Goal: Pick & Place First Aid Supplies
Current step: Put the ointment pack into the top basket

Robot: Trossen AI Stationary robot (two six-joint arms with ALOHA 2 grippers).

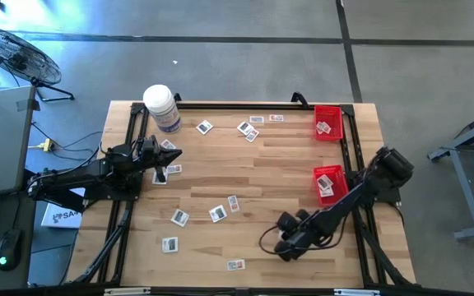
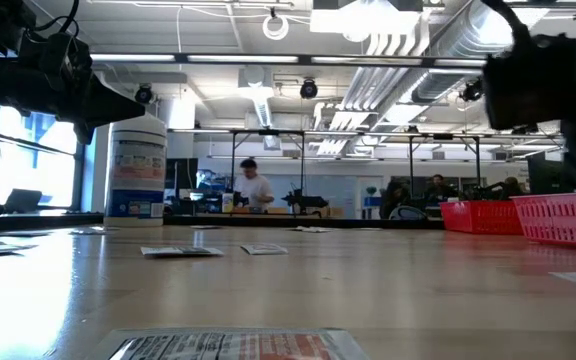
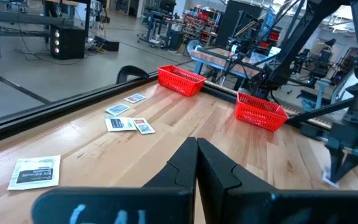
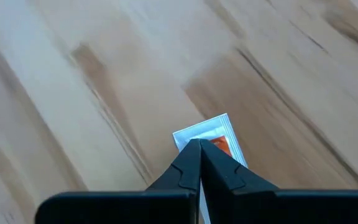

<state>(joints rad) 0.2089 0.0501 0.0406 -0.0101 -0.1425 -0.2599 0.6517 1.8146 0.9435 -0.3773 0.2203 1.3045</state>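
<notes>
The right tool, pressed together, pinches one first-aid packet by its edge at the bench. Packets appear light, thin, flexible; grip an edge. The left tool is closed, empty.

Grey concrete floor, floor fan at corner; open workshop behind, ceiling ducts, window daylight.

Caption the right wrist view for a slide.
Right gripper, fingers shut, gripping a white first aid packet on the wooden table.
</notes>
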